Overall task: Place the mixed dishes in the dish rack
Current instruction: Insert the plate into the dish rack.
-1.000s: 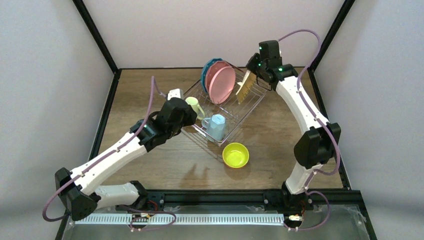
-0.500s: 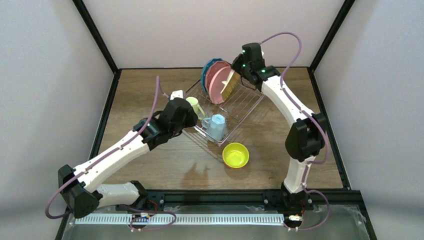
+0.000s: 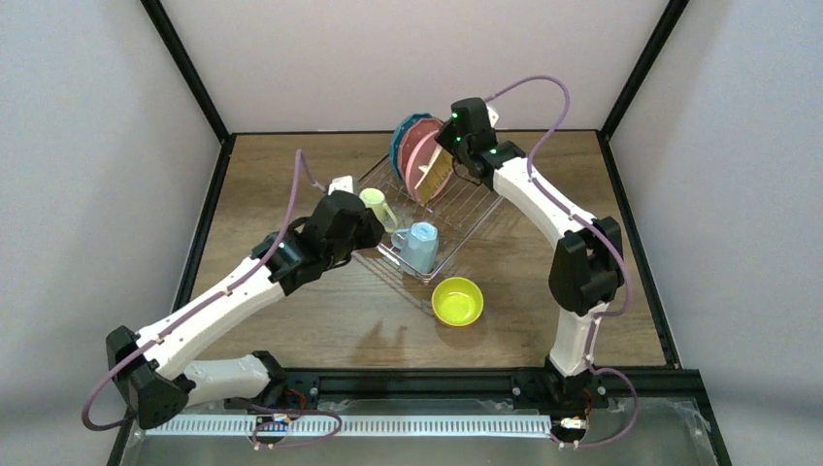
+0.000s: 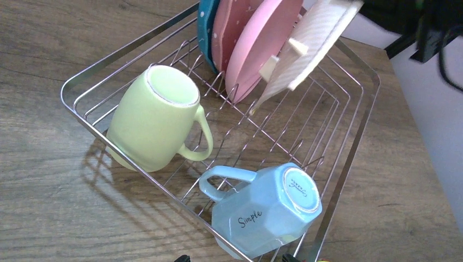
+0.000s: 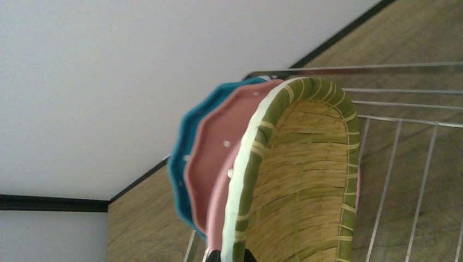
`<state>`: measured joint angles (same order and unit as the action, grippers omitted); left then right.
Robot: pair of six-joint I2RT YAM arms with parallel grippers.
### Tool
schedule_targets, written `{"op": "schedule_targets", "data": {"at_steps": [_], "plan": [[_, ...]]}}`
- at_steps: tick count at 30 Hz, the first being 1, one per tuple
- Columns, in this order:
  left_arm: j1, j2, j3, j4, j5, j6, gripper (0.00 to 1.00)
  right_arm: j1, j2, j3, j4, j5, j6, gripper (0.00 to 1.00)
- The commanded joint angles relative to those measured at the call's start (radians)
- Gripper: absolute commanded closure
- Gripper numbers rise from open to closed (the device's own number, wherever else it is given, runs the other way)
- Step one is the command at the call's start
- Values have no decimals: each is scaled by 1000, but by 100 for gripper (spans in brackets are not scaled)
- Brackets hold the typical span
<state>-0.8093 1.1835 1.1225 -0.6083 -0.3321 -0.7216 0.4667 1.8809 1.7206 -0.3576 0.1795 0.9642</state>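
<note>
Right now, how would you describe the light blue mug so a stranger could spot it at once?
Start at the wire dish rack on the wooden table. In its corner nearest the lime bowl sits the light blue mug, base showing. Unlike the smooth pale green mug beside it, it is faceted and marked "Simple".

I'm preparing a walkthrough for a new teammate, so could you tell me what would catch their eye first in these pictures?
The woven tan plate stands out most: the right gripper holds it by the edge, tilted over the dish rack next to the upright pink plates. A lime bowl sits alone on the table in front of the rack, while a pale green mug and a light blue mug lie inside its near side.
</note>
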Motion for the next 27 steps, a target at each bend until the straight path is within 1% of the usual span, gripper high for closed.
{"op": "schedule_targets", "data": {"at_steps": [1,5,11,15,22,27], "plan": [[4,-23,-24,-8,17,14,4,9,-56,-79,113,57,74,99],[4,-25,-26,-12,20,23,4,13,-85,-163,154,73,95,99],[4,-29,-29,-14,22,37,4,16,-90,-225,212,68,114,99],[4,-32,-30,-16,21,46,4,19,-82,-230,241,55,118,99],[4,-29,-33,-21,24,53,4,23,-72,-191,251,67,115,99],[4,-31,-33,-22,24,59,4,23,-68,-206,278,64,128,99]]}}
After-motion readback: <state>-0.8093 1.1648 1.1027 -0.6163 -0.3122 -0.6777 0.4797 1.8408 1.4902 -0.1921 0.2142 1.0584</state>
